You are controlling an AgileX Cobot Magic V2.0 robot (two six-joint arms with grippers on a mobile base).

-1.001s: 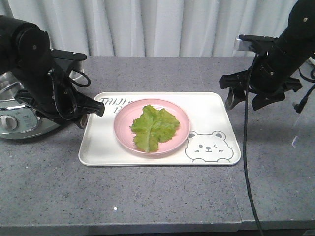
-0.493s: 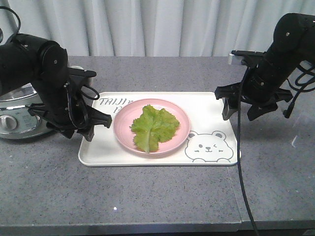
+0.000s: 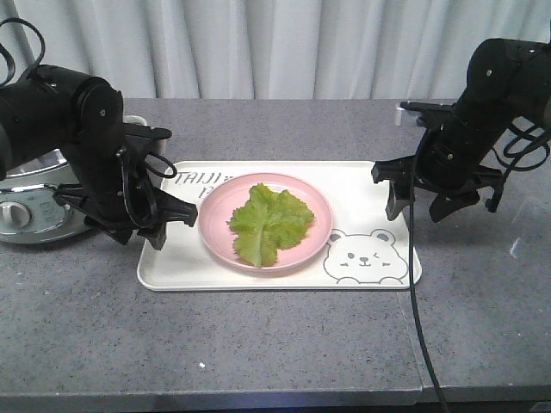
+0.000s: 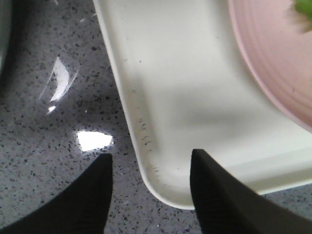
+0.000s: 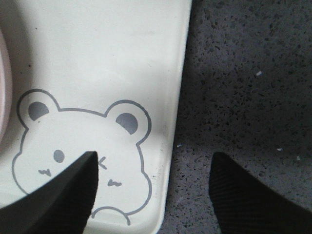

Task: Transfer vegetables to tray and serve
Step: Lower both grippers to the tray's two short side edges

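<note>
Front-facing view: lettuce leaf sits on the pink plate, with the plate mid-tray. Both my hands are wide open and hold nothing. Left hand straddles the left rim by the near corner, right hand straddles the right rim beside the bear face.

Risks:
- Thin rim slips out on closing.
- Outer fingers jam on the tabletop.
- Uneven lift tilts the tray and the plate slides, taking the leaf with it.

Fingers are still above the tabletop, not gripping the rim. My left arm covers part of the lettering. The silver cooker is cut off.

Open counter fronts the tray; a silver cooker crowds its left side.
</note>
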